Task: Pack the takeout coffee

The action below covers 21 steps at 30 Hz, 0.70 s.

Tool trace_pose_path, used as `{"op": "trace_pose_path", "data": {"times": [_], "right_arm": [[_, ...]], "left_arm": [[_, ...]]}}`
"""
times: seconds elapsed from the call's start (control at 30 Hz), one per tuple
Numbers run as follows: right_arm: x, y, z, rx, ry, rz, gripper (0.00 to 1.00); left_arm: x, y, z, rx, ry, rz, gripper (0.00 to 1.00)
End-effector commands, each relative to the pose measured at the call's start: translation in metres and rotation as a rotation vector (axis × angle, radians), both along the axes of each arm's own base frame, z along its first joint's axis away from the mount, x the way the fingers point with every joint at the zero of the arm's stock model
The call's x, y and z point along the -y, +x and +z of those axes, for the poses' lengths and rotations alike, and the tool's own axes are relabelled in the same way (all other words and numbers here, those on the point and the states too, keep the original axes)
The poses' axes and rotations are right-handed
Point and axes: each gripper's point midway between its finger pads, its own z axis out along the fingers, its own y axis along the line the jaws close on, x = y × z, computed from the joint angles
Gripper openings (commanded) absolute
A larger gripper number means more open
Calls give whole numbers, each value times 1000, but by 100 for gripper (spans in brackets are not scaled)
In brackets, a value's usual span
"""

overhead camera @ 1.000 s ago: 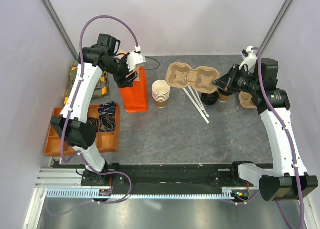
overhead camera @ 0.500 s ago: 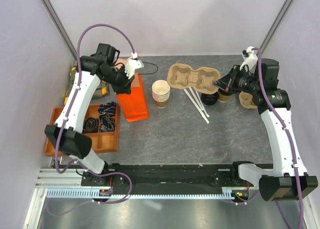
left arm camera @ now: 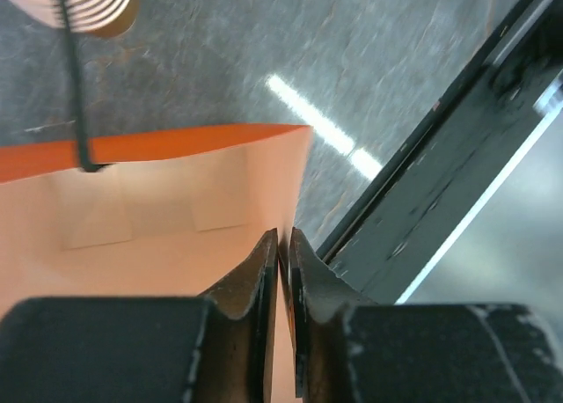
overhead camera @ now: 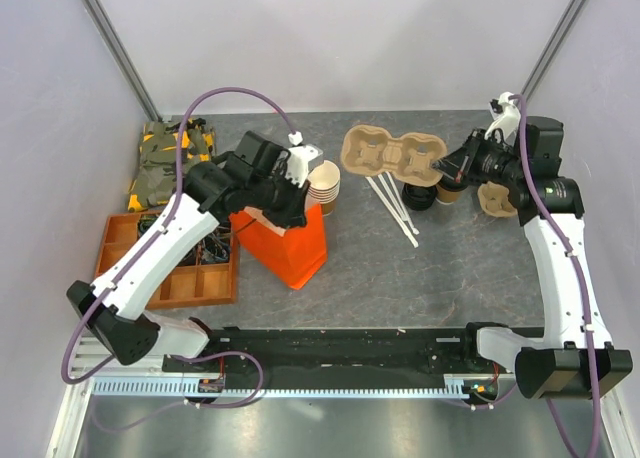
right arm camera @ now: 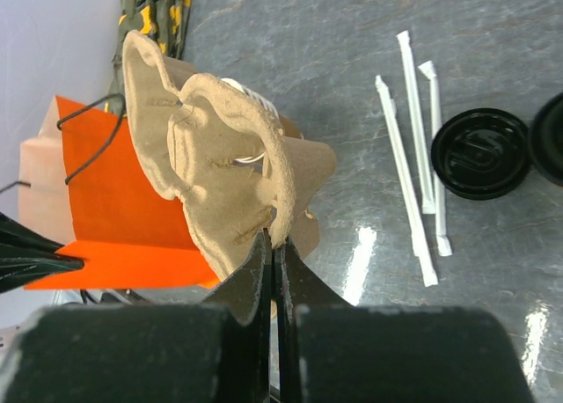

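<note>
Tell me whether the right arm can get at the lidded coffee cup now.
Probably not yet. The right gripper is shut on the edge of the cup carrier, so its jaws are taken. The takeout coffee stands close by; letting go should do.

Back wall (overhead camera: 340, 38), left wall (overhead camera: 45, 158) and right wall (overhead camera: 615, 88): plain, pale lavender-white flat panels closing three sides. Where they meet, two slim grey metal corner posts, the left post (overhead camera: 115, 48) and the right post (overhead camera: 555, 38), both slanting outward in the top view.

Table (overhead camera: 400, 278): dark grey, stone-patterned, matt with a slight sheen. Along its near edge runs a black flat base strip (overhead camera: 350, 343), and just in front of that a slotted silver aluminium rail (overhead camera: 330, 385).

Light: even and soft. A bright white streak (left arm camera: 321, 139) glints on the table in the left wrist view, with paler glints (right arm camera: 359, 262) in the right wrist view.
</note>
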Motion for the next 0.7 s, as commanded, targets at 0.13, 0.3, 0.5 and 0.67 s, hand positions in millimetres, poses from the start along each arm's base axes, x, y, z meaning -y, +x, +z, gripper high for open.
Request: {"op": "trace_pose_path", "data": {"times": [0.13,0.3,0.5,0.67], "right_arm": [[21,0,25,80,-41,-52,0],[36,0,25,72,-74,-91,0],[44,-3,28,64,-101,-107,0],[42,-10,40,74,-98,-97,0]], "left_arm": [[83,60,55,-11,-329,349,9],[107,62,45,-110,-358,433,11],[117,56,49,-127,-391,436,34],[95,48,101,40,-448,324,62]]}}
